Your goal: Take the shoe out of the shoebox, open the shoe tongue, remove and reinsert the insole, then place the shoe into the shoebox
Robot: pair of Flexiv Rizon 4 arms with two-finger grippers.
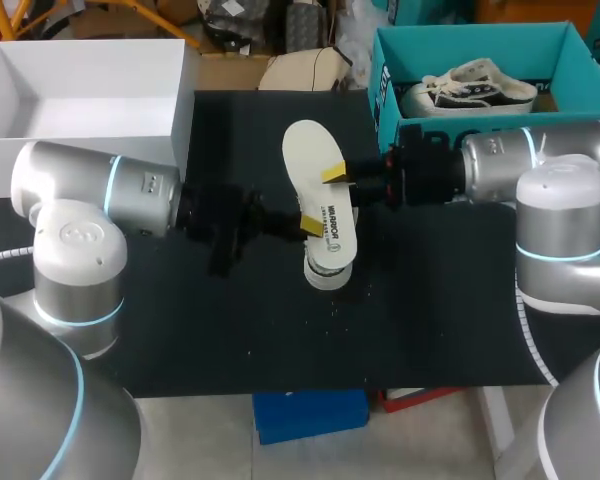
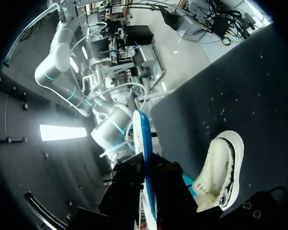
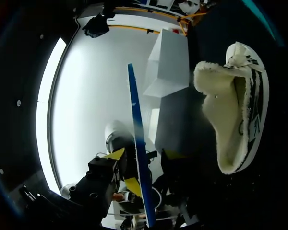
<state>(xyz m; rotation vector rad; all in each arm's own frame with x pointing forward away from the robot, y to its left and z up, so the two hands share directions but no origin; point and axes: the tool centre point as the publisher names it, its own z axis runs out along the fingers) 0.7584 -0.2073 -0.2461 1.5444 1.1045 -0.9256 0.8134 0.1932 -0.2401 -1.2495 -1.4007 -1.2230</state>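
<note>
A white insole (image 1: 318,185) hangs level over the middle of the black table. My left gripper (image 1: 310,222) is shut on its near end. Seen from the left wrist, the insole (image 2: 145,153) stands edge-on between the dark fingers, blue underside showing. My right gripper (image 1: 336,176) straddles the insole's right edge; in the right wrist view the thin insole (image 3: 136,124) sits between its fingers with a gap on each side, so it is open. The white fleece-lined shoe (image 1: 326,272) lies on the table right below, mostly hidden by the insole; it also shows as the shoe (image 2: 222,172) and the shoe (image 3: 235,110).
A teal shoebox (image 1: 385,75) stands at the back right with a second white shoe (image 1: 472,90) inside. A white open box (image 1: 85,130) sits at the back left, close behind my left arm. Bare black table (image 1: 450,320) stretches in front.
</note>
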